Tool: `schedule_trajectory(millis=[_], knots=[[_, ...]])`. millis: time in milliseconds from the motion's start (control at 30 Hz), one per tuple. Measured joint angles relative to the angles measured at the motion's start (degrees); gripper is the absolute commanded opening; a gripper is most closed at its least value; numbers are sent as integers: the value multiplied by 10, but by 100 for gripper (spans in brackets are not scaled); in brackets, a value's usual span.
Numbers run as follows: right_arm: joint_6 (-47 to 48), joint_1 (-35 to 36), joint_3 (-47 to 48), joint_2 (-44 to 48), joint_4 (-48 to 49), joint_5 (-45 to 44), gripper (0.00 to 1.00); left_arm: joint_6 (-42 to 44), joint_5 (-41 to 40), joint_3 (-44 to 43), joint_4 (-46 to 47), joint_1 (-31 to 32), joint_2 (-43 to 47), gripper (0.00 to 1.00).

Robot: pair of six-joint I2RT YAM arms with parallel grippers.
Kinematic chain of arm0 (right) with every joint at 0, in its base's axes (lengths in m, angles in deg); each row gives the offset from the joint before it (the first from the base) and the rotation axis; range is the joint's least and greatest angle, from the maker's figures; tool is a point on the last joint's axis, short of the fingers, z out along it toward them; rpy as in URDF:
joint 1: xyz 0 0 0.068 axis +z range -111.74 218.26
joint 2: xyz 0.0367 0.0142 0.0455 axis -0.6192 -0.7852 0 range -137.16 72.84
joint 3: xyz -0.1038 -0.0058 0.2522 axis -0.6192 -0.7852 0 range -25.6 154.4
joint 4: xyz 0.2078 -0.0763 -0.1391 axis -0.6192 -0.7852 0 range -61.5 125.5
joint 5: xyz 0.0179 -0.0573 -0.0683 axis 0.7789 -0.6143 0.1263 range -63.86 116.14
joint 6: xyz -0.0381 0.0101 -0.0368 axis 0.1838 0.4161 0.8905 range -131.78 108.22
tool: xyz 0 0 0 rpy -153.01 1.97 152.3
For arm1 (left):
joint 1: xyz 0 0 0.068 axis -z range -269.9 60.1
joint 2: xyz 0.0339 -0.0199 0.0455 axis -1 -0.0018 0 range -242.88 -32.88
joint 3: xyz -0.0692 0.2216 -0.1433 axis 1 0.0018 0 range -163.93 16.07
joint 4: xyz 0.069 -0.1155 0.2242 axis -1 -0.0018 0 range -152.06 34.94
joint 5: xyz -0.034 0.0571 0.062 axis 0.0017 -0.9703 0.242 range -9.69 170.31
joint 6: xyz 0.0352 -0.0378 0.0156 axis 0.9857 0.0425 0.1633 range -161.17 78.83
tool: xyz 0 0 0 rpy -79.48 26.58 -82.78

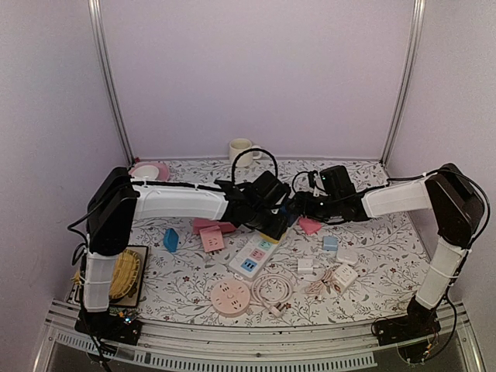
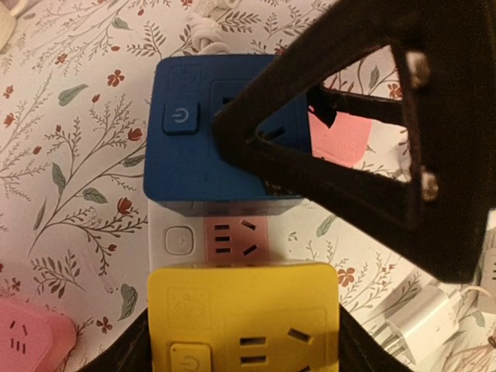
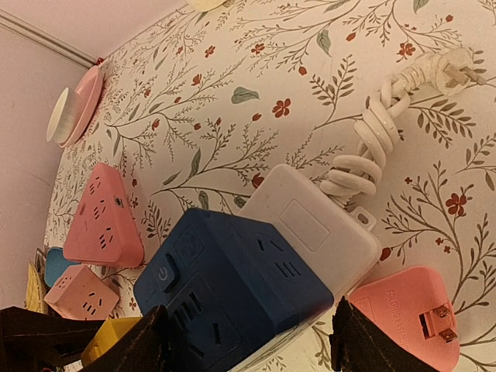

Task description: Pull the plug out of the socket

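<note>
A white power strip lies mid-table with its cable coiled. A yellow plug cube and a blue plug cube both sit in the strip, with a bare pink socket between them. My left gripper is shut on the yellow cube, one finger pressed against each side. My right gripper straddles the blue cube, its fingers against opposite sides. From above, the two grippers meet nose to nose and hide the blue cube.
A pink folding plug lies right of the strip. A pink triangular socket and a pink cube lie to its left. Near the front are a round pink socket, a white cord and white adapters. A mug stands at the back.
</note>
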Motion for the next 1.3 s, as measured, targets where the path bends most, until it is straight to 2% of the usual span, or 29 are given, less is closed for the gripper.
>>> schedule_trajectory(millis=[300, 467, 767, 1067, 1300], knots=[[0, 1, -1, 1, 1, 3, 72, 31, -83, 8, 8, 37, 0, 28], [0, 1, -2, 1, 1, 4, 72, 21, -63, 28, 21, 29, 12, 28], [0, 2, -3, 1, 3, 6, 72, -17, 40, 72, 62, -16, 66, 28], [0, 2, -4, 2, 4, 5, 72, -25, 27, 93, 78, -12, 111, 28], [0, 2, -7, 13, -12, 0, 72, -47, -2, 164, 97, -16, 178, 28]])
